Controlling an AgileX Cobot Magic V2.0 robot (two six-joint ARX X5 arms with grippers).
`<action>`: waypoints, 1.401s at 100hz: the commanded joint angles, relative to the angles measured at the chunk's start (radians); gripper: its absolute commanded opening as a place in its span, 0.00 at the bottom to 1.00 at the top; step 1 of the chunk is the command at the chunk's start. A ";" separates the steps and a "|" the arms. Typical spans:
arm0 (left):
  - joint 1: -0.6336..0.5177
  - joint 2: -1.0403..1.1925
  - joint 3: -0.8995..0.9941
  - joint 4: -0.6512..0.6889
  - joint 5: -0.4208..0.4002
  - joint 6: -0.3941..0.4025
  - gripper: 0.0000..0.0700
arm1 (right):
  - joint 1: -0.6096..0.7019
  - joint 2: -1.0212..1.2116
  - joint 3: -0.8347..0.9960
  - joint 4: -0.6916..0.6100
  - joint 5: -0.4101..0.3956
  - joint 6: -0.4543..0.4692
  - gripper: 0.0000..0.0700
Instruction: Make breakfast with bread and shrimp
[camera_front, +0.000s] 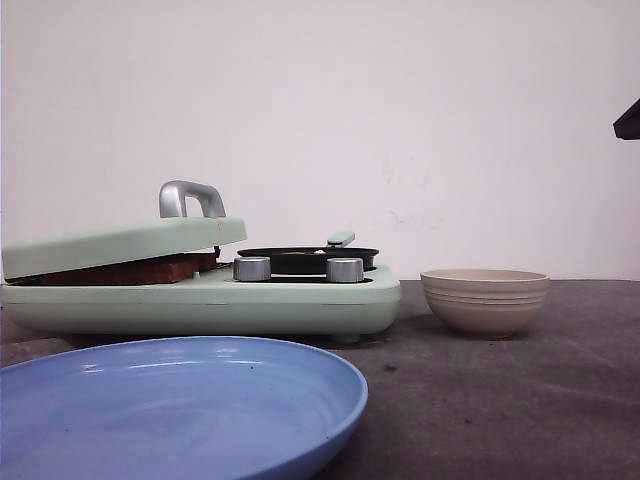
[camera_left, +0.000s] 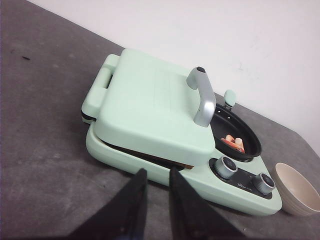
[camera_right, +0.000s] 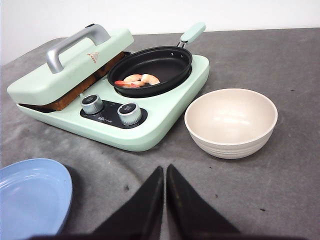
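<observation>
The bread (camera_front: 150, 270) lies in the mint-green breakfast maker (camera_front: 300, 300), pressed under its lid (camera_front: 120, 243); only the brown crust edge (camera_right: 75, 97) shows. Pink shrimp (camera_right: 137, 80) lie in the black pan (camera_right: 160, 62) on the maker's right half. My left gripper (camera_left: 156, 173) hovers before the maker's front edge, below the lid, its fingers a narrow gap apart and holding nothing. My right gripper (camera_right: 164, 169) hangs over bare table in front of the maker and bowl, its fingertips nearly touching, empty.
A beige bowl (camera_front: 485, 300) stands to the right of the maker. A blue plate (camera_front: 170, 410) sits at the front left. The lid has a silver handle (camera_front: 190, 198), and two knobs (camera_right: 112, 110) are on the maker's front. A dark arm part (camera_front: 628, 120) shows at the upper right.
</observation>
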 joint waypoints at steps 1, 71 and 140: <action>0.011 -0.004 0.005 -0.047 -0.029 0.109 0.00 | 0.004 0.002 0.013 0.013 0.000 0.010 0.01; 0.232 -0.004 -0.303 0.286 0.058 0.584 0.00 | 0.004 0.002 0.013 0.013 0.000 0.010 0.01; 0.210 -0.003 -0.301 0.288 0.057 0.561 0.00 | 0.004 0.002 0.013 0.013 0.000 0.010 0.01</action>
